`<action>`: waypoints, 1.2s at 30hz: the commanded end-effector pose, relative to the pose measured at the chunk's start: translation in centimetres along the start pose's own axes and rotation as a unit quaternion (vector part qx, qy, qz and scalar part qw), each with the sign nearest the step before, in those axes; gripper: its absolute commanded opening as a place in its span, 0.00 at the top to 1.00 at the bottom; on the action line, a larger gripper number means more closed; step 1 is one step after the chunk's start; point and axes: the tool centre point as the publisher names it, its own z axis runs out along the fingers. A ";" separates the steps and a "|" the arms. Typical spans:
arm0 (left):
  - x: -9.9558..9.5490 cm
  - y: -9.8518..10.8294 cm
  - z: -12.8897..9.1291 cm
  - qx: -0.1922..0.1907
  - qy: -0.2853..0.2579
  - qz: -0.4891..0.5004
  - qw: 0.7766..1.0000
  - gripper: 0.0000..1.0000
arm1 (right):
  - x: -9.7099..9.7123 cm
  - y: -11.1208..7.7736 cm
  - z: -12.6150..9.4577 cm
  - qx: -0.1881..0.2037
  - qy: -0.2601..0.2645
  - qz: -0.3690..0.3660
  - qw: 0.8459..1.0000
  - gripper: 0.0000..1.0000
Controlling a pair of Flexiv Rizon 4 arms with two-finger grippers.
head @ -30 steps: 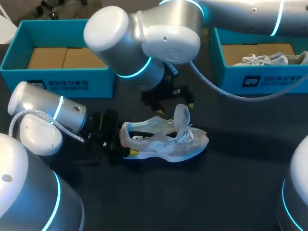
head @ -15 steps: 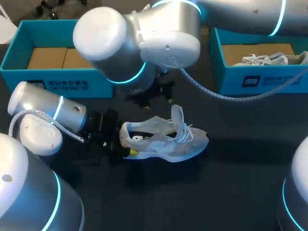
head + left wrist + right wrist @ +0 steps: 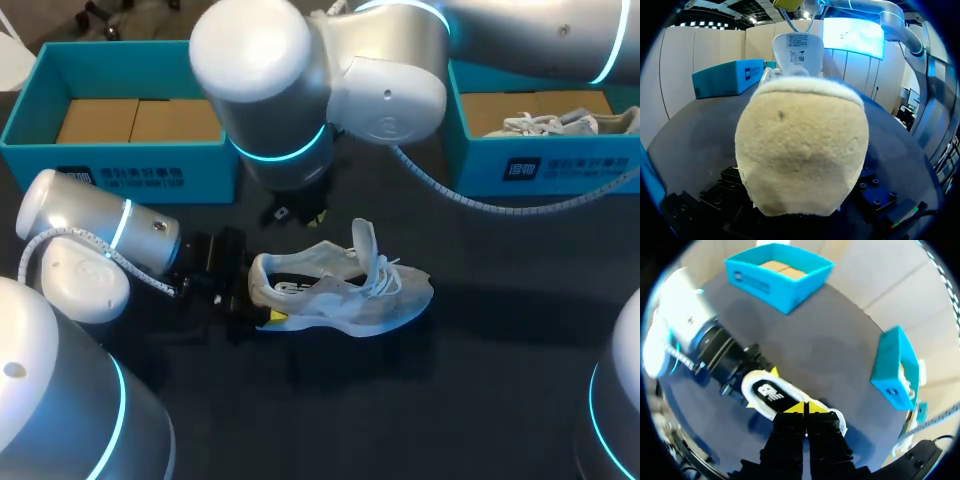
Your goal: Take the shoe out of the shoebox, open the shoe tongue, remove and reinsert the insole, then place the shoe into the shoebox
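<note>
- Swung the right gripper (image 3: 804,408) off the tongue (image 3: 364,243) over the last second, back toward the heel end of the shoe (image 3: 345,290); left the tongue, bent over before, standing more upright.
- Kept the left gripper (image 3: 762,388) and the shoe where they were over that second.
- Holding the shoe out of any box, on the dark table (image 3: 480,380) between the two arms, heel toward the left arm, toe toward the right side, opening upward.
- Pinching the heel with the left gripper: in the right wrist view, one yellow tip against each side of it.
- Looking straight at the heel's fuzzy cream back in the left wrist view, with the tongue rising behind it; cannot see that gripper's own tips there.
- Hanging the right gripper over the shoe near its heel end, jaws pressed together, yellow tips touching, nothing between them; apart from the shoe in the head view.
- Seeing the printed insole (image 3: 771,391) inside the shoe, just ahead of the right gripper's tips.
- Seeing a teal shoebox (image 3: 120,160) lined with brown cardboard (image 3: 130,120) at the far left of the table.
- Seeing a second shoebox (image 3: 540,160) at the far right with another white shoe (image 3: 555,123) in it; both boxes well apart from the shoe on the table.
</note>
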 end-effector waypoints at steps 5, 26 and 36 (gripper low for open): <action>-0.1 0.0 0.0 -0.002 0.000 0.000 1.000 1.00 | 0.1 -0.3 -0.3 0.004 0.060 -0.123 0.991 1.00; -0.1 0.0 0.0 -0.002 0.000 0.000 1.000 1.00 | 0.2 -0.8 -0.5 0.011 0.036 -0.166 0.985 1.00; -0.1 0.0 0.0 -0.002 0.000 0.000 1.000 1.00 | 0.2 -1.8 -1.3 -0.012 -0.017 -0.303 0.953 1.00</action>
